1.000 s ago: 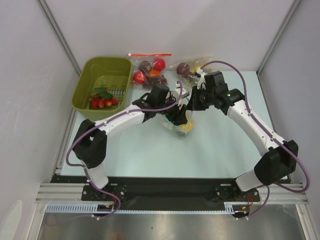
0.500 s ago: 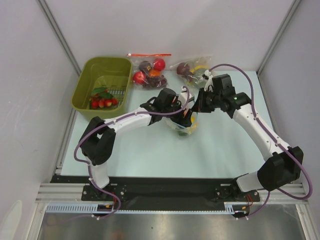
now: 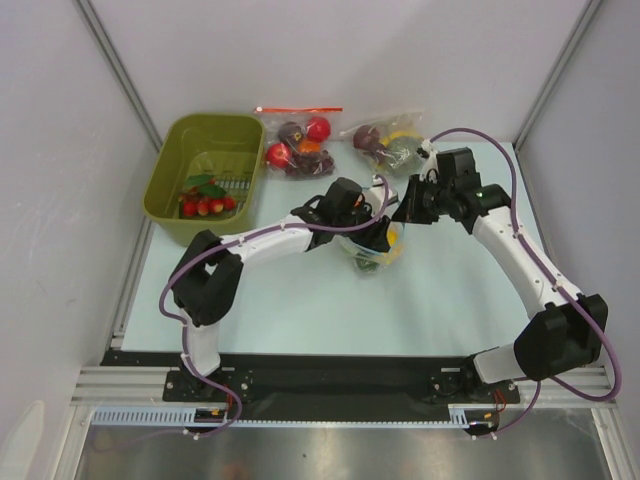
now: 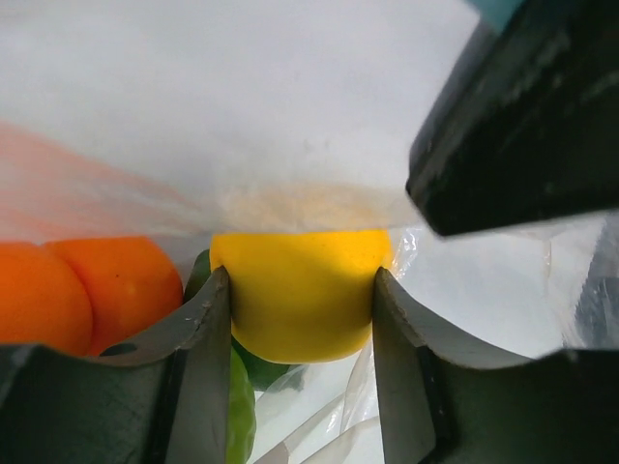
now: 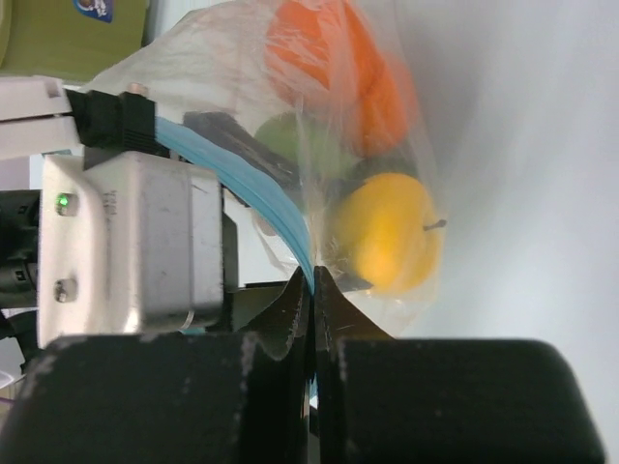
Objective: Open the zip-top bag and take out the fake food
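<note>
**Zip-top bag** (image 3: 372, 252): one, of clear crinkled plastic, lying near the middle of the table (image 3: 300, 300) between the two gripper heads. Its single light-blue zip strip (image 5: 259, 182) curves across the right wrist view.

**Fake food** (image 3: 392, 238), inside the bag:
- one yellow fruit (image 4: 300, 295);
- two orange fruits (image 5: 334, 68);
- one light-green fruit (image 5: 288, 140);
- one darker green patch (image 4: 259, 369) below the yellow fruit in the left wrist view, its outline hidden.

**Left gripper** (image 4: 302, 285): reaches in through the bag's mouth. Its two fingers (image 4: 203, 367) press against opposite flanks of the yellow fruit and clamp it. One orange fruit lies just beside the left finger.

**Right gripper** (image 5: 311, 290): its two fingers are pinched together on the zip strip at the rim of the bag, with no gap between the tips. The yellow fruit hangs behind the plastic just beyond them. The white wrist housing (image 5: 135, 242) of the left arm sits just beside the strip.

**Surroundings, top view:**
- Two further clear bags lie at the far edge of the table, making three bags in all.
- One is a bag with a red-orange zip strip (image 3: 298, 140), holding red and dark fruits.
- The other is a bag of purple, yellow and green fruit (image 3: 385, 140), near the right gripper.
- One olive-green bin (image 3: 160, 185) stands at the far left, well apart from the zip-top bag.
- The bin holds one row of small red cherry tomatoes (image 3: 207, 205), too small to count
</note>
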Robot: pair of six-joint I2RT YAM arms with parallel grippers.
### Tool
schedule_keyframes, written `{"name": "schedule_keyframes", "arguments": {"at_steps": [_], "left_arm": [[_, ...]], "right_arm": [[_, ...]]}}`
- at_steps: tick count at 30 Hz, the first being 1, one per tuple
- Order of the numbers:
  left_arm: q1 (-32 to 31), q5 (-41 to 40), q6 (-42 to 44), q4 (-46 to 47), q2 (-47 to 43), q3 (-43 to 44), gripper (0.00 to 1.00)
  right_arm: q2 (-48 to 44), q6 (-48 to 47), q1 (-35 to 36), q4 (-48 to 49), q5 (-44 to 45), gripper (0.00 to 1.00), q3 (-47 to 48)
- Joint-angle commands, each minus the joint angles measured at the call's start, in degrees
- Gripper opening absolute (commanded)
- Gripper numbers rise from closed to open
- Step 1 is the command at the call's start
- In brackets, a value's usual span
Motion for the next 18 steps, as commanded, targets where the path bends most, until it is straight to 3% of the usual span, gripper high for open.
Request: {"name": "schedule_keyframes", "arguments": {"at_steps": [1,5,18], "left_arm": [[-0.1,-0.6,0.0,-3.3,0.0,1.7,0.06],[-0.1,-1.2,-2.8,-3.4,-2.9,1.5,0.0],[0.4,-4.9,-4.7,-7.9,-11.0,2.8,0.0]], "right_arm": [[-1.3,-2.1,-1.2,-0.4,-0.9,0.0,-0.1],[-1.0,-3.5,-1.2,-1.0,-0.5,0.0,-0.5],[-0.9,-4.1,-1.2,-0.6,0.9,0.0,-1.7]]}}
